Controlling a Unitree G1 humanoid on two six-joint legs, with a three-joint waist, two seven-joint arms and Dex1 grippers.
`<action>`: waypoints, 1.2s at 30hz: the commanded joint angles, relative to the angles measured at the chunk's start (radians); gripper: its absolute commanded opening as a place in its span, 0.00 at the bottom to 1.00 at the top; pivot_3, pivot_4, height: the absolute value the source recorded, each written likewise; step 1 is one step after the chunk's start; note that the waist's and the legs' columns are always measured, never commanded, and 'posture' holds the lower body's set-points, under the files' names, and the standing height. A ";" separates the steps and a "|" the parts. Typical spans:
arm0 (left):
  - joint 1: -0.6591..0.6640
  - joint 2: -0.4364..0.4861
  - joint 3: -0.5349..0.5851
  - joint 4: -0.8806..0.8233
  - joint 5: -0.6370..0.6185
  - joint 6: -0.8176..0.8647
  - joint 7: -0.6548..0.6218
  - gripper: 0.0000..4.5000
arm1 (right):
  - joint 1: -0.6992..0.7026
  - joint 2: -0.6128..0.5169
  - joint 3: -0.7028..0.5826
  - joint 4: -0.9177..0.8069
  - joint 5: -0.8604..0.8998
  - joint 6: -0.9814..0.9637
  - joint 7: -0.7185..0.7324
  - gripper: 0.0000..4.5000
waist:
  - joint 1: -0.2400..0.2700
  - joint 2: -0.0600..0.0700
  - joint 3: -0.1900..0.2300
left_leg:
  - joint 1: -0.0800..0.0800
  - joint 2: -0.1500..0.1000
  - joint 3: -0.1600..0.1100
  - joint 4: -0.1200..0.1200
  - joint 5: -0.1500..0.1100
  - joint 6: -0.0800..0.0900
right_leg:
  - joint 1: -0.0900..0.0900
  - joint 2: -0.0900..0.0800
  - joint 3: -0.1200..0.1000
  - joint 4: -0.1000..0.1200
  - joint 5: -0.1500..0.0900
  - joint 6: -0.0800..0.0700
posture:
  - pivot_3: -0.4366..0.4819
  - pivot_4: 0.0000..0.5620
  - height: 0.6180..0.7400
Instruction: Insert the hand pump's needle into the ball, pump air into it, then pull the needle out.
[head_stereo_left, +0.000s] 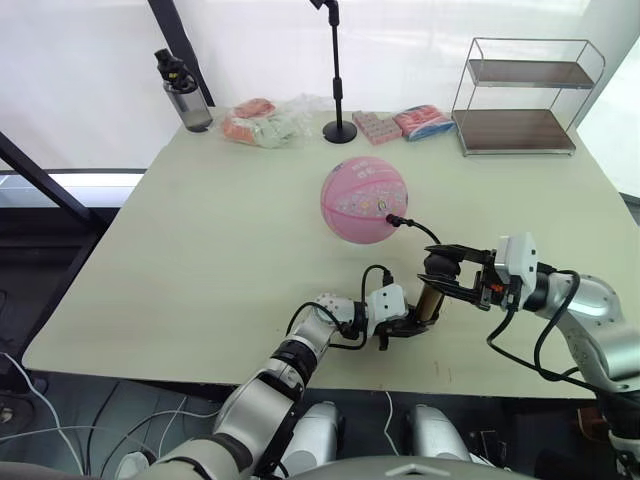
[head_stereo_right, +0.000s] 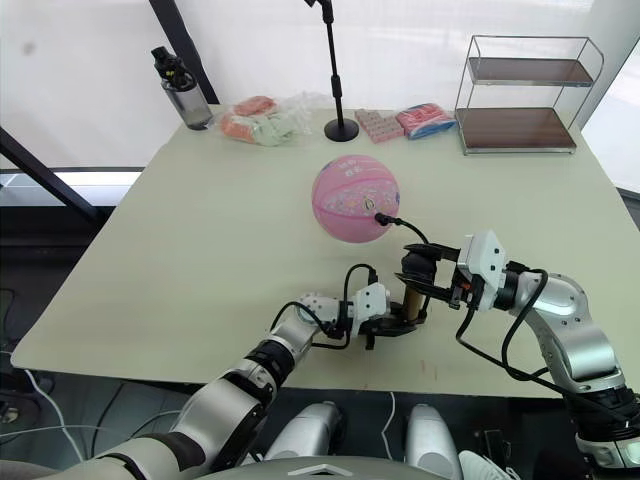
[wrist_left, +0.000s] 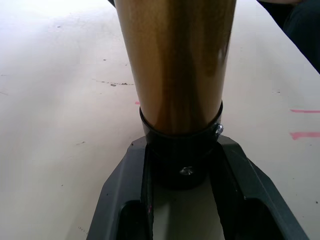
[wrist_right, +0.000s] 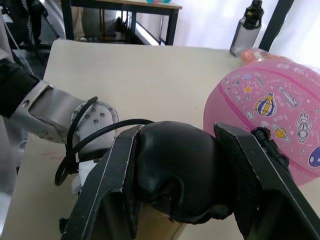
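Tabletop (head_stereo_left: 200, 260): pale, carries the ball. Ball (head_stereo_left: 364, 199) sits right of centre, well beyond both grippers.

Hand pump (head_stereo_left: 432, 293) is held near the near edge, right of centre. Its long axis runs from the base cap at the near left up to the T-handle at the far right, tilted toward the right arm. The gold barrel fills the space between the 2 grippers.

Left gripper (head_stereo_left: 407, 325): 2 fingers pinched on the pump's black base cap, holding it above the tabletop.

Right gripper (head_stereo_left: 447, 270): 2 fingers clamped on the black T-handle, directly along the barrel axis from the left gripper.

Hose (head_stereo_left: 421, 229) arcs from the pump to the ball's near-right face. Needle (head_stereo_left: 396, 221): black fitting is against the ball, pin apparently seated.

Judgement: the stroke must travel along the barrel, right gripper away from left.
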 joint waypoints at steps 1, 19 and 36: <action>0.048 0.008 -0.043 0.056 0.045 0.023 -0.024 0.24 | -0.074 -0.040 -0.106 -0.092 0.089 0.058 -0.018 0.41 | 0.001 0.001 0.003 | 0.000 0.000 0.000 0.000 0.000 0.000 | 0.000 0.000 0.000 0.000 0.000 0.000 | 0.48 0.27 1.00; 0.060 0.008 -0.049 0.042 0.040 0.028 -0.026 0.24 | -0.347 -0.181 -0.346 -0.144 0.389 0.323 -0.082 0.41 | 0.003 0.001 0.010 | -0.005 0.000 -0.001 0.000 0.000 0.000 | -0.005 -0.003 -0.001 0.000 0.000 0.000 | 0.48 0.27 1.00; 0.064 0.011 -0.051 0.031 0.041 0.029 -0.023 0.24 | -0.077 -0.086 -0.217 -0.161 0.248 0.219 -0.043 0.41 | 0.000 0.002 0.003 | -0.012 0.000 0.000 0.003 0.000 0.000 | -0.011 -0.002 -0.002 0.002 0.001 0.000 | 0.48 0.27 1.00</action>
